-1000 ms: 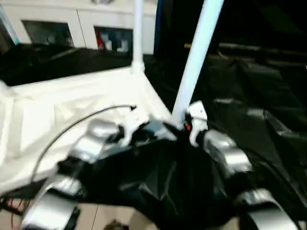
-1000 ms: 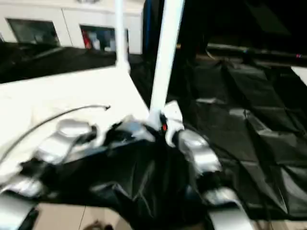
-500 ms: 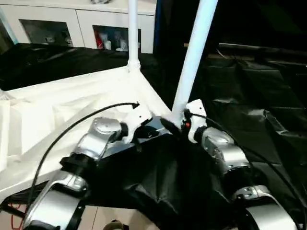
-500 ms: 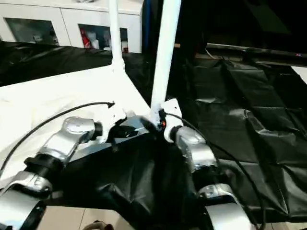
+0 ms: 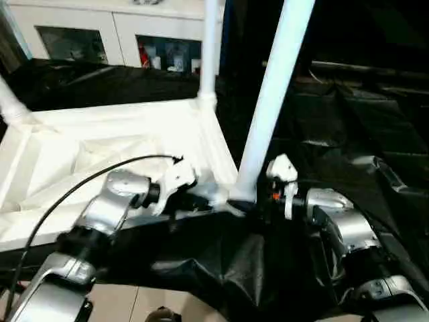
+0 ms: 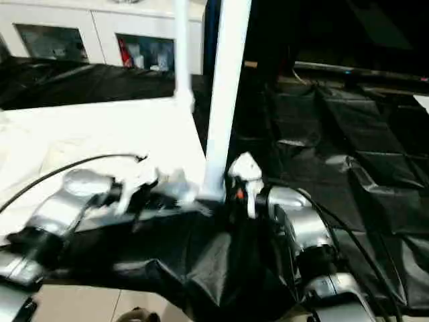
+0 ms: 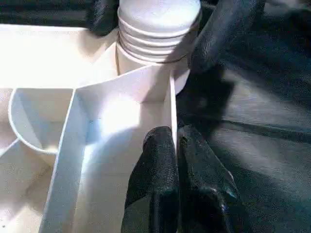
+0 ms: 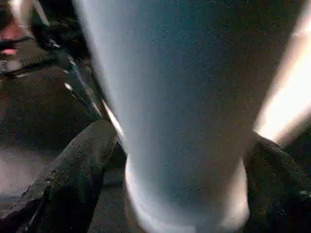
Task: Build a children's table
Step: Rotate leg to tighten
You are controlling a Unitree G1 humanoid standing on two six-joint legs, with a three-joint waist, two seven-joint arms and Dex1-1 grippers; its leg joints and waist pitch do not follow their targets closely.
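The white tabletop [image 5: 100,144] lies upside down on black cloth, ribs showing. White legs stand in its far right corner [image 5: 209,54], far left corner [image 5: 10,104] and near right corner [image 5: 271,100]. My left gripper [image 7: 175,145] is shut on the thin rim wall just beside the near right socket. My right gripper [image 8: 180,145] is open around the base of the near right leg [image 8: 184,87], one black finger [image 8: 82,165] on each side. In the left wrist view those fingers [image 7: 223,29] flank the leg's ribbed end [image 7: 158,29] sitting in the socket.
Crumpled black cloth [image 5: 348,121] covers the surface to the right and in front of the tabletop. A white glass-door cabinet [image 5: 100,33] stands behind. Light floor [image 5: 154,305] shows past the cloth's near edge. A black cable [image 5: 87,181] arcs over my left forearm.
The right gripper's fingers have spread wider around the near leg's base. The left gripper stays pinched on the rim. The head camera has shifted.
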